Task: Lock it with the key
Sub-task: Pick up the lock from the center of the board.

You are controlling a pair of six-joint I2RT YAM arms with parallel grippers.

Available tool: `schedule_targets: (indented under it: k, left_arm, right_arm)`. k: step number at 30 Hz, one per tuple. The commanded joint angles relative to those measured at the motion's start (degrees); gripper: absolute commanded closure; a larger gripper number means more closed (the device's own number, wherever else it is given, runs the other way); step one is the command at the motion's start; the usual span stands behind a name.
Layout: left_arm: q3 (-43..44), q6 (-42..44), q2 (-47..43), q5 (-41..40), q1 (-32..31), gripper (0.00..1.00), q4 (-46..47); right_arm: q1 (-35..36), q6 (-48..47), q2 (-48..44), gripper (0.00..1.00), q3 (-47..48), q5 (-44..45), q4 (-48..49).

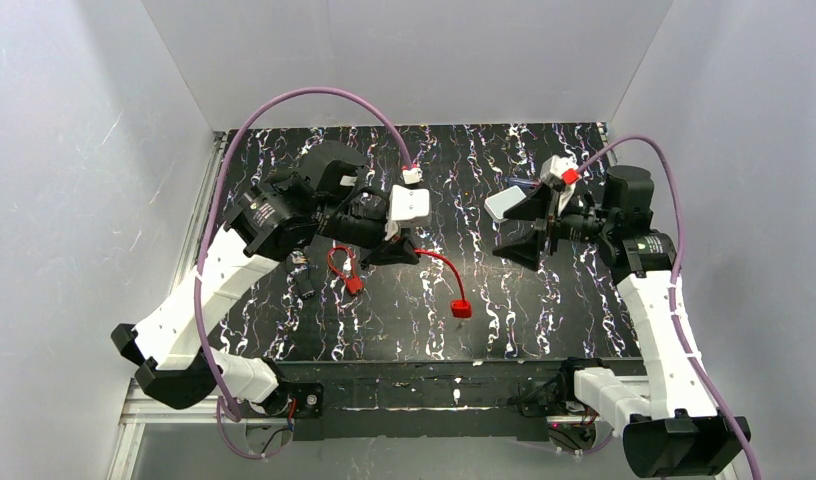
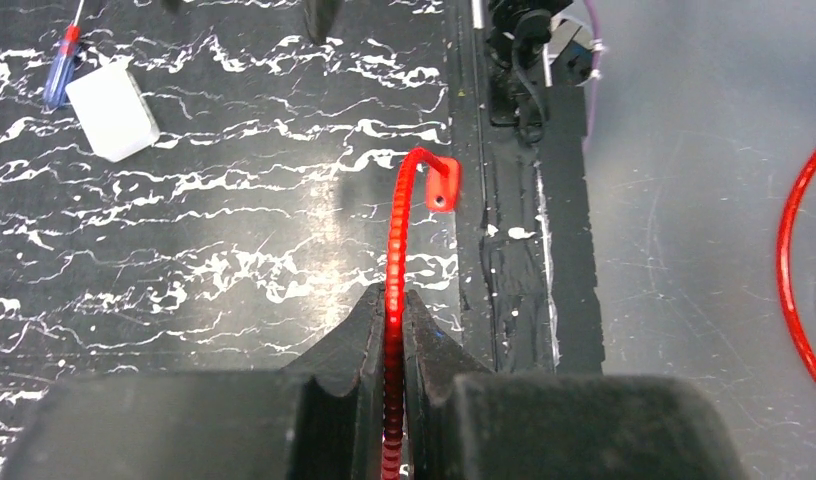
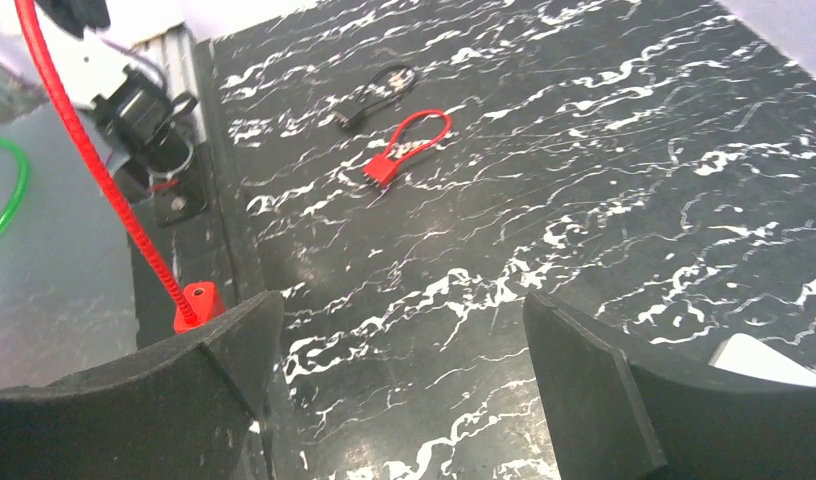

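Left wrist: red cable (image 2: 392, 250) between fingers (image 2: 431, 345)

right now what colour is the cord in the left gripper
Red; cord shows best in left wrist view.

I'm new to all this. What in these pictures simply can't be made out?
- Right wrist view: the small black thing far off is too small to tell whether it is a key or a lock.
- Left wrist view: the red cord vanishes between the fingers of the left gripper, and the bottom edge cuts it off.
- Right wrist view: the white box is mostly hidden by a finger of the open right gripper.
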Motion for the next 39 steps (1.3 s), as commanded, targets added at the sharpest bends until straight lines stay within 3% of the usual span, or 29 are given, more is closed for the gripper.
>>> schedule_targets:
  k: [1, 7, 10, 15, 19, 24, 31, 35, 39]
  left_arm:
    - [2.8, -0.6, -2.1, 6.3, 0.6, 1.0, -1.0]
    - [3.0, -2.9, -1.5, 5.8, 1.9, 1.0, 0.2]
    - [2.6, -4.4, -1.4, 6.5, 3.7, 1.0, 1.6]
    - [1.3, -6.4, -1.9, 7.2, 6.1, 1.0, 3.3]
    - [0.5, -6.7, -2.6, 8.2, 7.4, 1.0, 3.5]
    - [-0.2, -8.9, -2.8, 8.9, 8.7, 1.0, 5.5]
    - [-1.4, -16.1, -2.2, 13.1, 13.9, 1.0, 10.1]
    - [-2.1, -16.5, -2.3, 13.9, 15.3, 1.0, 10.3]
    - [-2.6, -16.4, -2.3, 15.3, 15.8, 1.0, 10.4]
  right_arm:
    - [4.2, -12.3, -1.6, 0.02, -0.1, -0.4, -11.3]
    - [11.3, -12.2, -0.1, 0.02, -0.1, 13.2, -12.1]
    - [11.4, -11.3, 1.7, 0.02, 2.2, 14.6, -11.3]
    - [11.4, -2.6, -0.1, 0.02, 1.9, 17.2, -0.5]
    - [11.5, -11.4, -1.6, 0.02, 2.2, 12.0, -5.6]
    - [13.4, -13.2, 4.0, 0.06, 3.9, 21.7, -10.5]
    - [13.8, -11.7, 9.4, 0.02, 5.5, 19.9, -11.8]
    - [13.9, -4.6, 8.5, 0.02, 3.0, 23.3, -6.4]
    - [13.9, -12.5, 4.5, 0.02, 0.6, 14.1, -4.9]
